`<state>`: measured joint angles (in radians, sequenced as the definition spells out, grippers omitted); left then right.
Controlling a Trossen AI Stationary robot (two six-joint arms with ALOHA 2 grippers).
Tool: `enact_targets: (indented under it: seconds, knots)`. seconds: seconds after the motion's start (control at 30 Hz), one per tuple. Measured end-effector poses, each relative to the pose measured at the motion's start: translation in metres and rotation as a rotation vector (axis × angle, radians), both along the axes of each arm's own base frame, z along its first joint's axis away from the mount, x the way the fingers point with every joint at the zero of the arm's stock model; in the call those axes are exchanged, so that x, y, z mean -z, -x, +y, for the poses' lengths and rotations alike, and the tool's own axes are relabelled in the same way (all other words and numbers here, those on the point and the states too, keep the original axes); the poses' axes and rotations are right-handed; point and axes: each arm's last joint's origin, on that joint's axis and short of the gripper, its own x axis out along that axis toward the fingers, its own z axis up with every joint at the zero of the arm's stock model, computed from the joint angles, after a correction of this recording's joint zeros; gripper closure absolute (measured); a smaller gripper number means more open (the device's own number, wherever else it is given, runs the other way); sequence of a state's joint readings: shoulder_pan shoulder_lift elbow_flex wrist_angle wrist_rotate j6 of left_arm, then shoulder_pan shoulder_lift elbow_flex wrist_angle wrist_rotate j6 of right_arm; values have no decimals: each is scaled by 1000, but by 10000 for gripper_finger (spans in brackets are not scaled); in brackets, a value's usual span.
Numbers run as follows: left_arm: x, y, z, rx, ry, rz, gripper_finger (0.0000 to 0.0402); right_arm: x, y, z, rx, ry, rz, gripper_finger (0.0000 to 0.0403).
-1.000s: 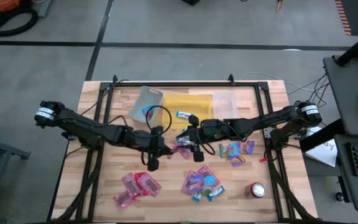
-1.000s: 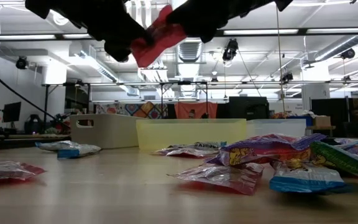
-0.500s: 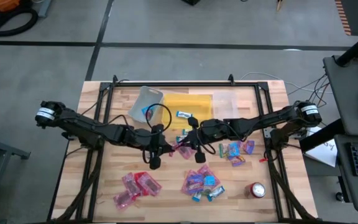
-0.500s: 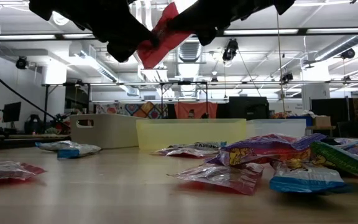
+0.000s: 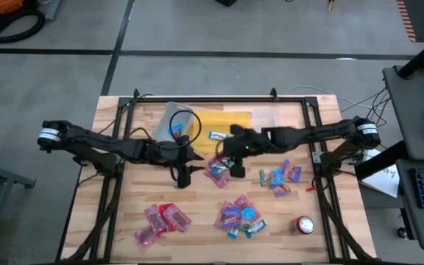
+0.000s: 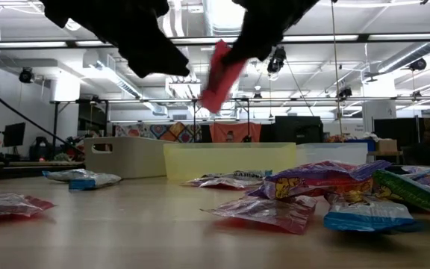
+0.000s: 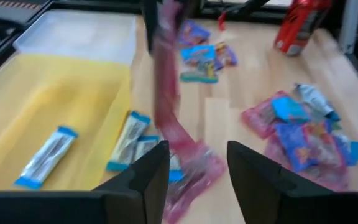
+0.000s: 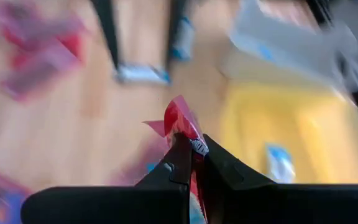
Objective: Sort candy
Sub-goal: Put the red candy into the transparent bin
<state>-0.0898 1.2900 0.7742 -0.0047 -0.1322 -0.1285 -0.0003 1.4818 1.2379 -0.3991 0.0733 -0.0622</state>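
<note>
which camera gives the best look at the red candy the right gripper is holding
The right wrist view: the red candy sits pinched in the right gripper. Low view shows it hanging midair, left wrist view only a blurred strip, high view hardly anything.

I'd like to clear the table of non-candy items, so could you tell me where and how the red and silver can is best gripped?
Grip the red and silver can across its round side wall, coming straight down from above. It stands upright near the table's front right corner, top facing up, with free space around it apart from the candy pile on one side.

Overhead camera straight down on table, low camera level across it, wrist cameras close
</note>
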Motion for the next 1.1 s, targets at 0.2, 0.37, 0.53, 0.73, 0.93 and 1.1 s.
enact_targets:
  seconds: [0.2, 0.37, 0.53, 0.73, 0.93, 1.1]
  knots:
    - [-6, 14, 6, -24, 5, 53, 249, -19, 26, -31, 245, 57, 312, 394]
    - [-13, 22, 7, -27, 4, 48, 249, -32, 51, -58, 443, 57, 507, 394]
    - [-21, 31, 9, -67, -19, 30, 249, -26, 67, -89, 549, 40, 601, 394]
    - [-34, 49, 12, -132, -54, 9, 249, -8, 80, -121, 538, -53, 648, 394]
    - [-45, 62, 13, -140, -52, -34, 249, 12, 90, -144, 528, -93, 657, 394]
    - [-47, 64, 14, -139, -52, -39, 249, 22, 92, -153, 463, -174, 599, 380]
